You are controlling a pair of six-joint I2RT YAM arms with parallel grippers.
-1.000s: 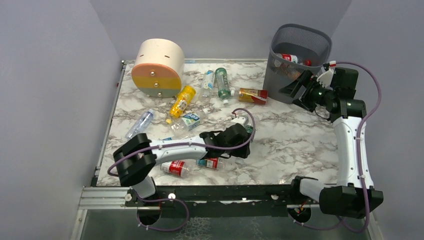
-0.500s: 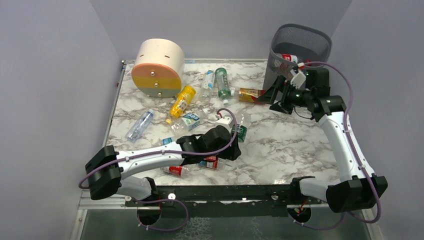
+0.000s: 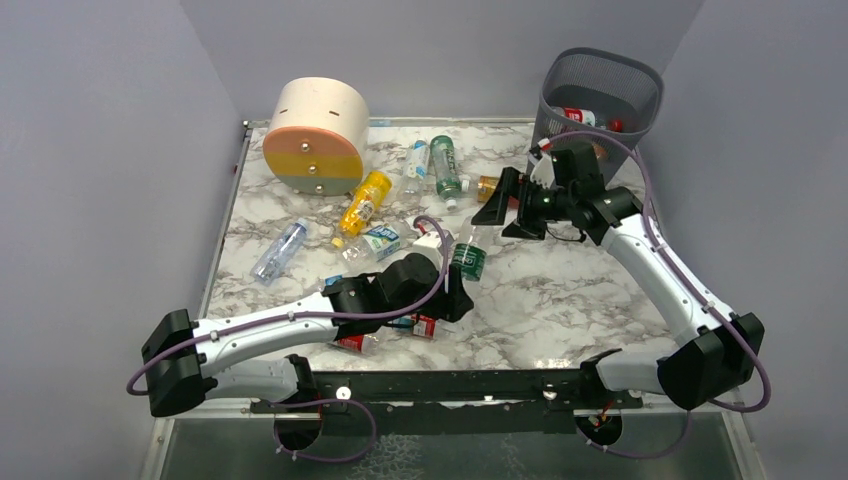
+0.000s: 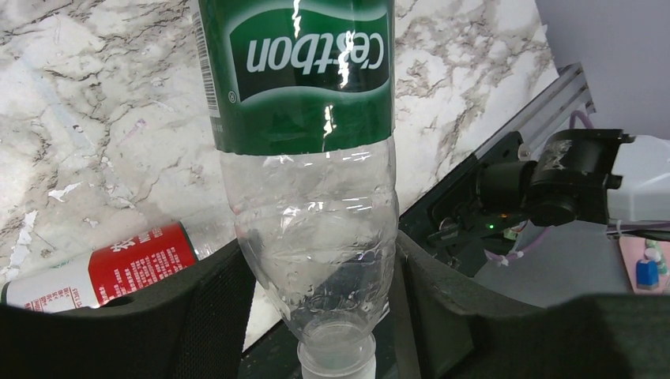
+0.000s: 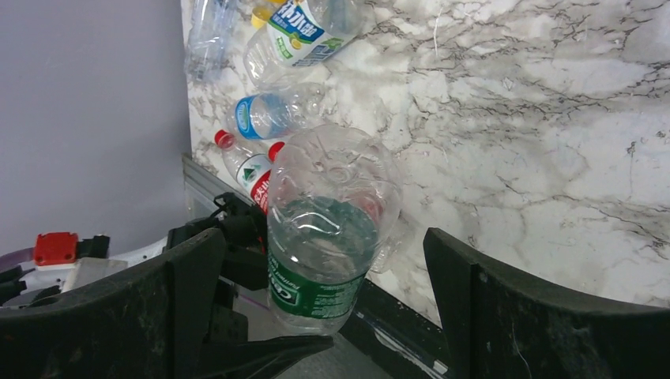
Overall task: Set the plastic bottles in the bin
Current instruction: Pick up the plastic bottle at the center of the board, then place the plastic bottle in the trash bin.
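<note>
1. Red-labelled bottles [image 3: 352, 340] lie on the marble table [image 3: 580, 290] at its near edge, under the left arm.
2. Left hand [image 4: 324, 304] is clamped on the neck end of a clear, green-labelled bottle [image 4: 308, 79], held above the table's middle.
3. Right hand [image 3: 508, 212] hangs just beyond with its jaws spread, facing the bottle's base and not touching it.
4. Several other bottles [image 3: 365, 200] lie farther back, near a round drawer unit [image 3: 315, 135].
5. At the far right stands the mesh bin [image 3: 548, 130], with a red-labelled bottle [image 3: 580, 116] inside.
6. This looks like a handover: next, the right hand would need to close on the base before the left lets go.
</note>
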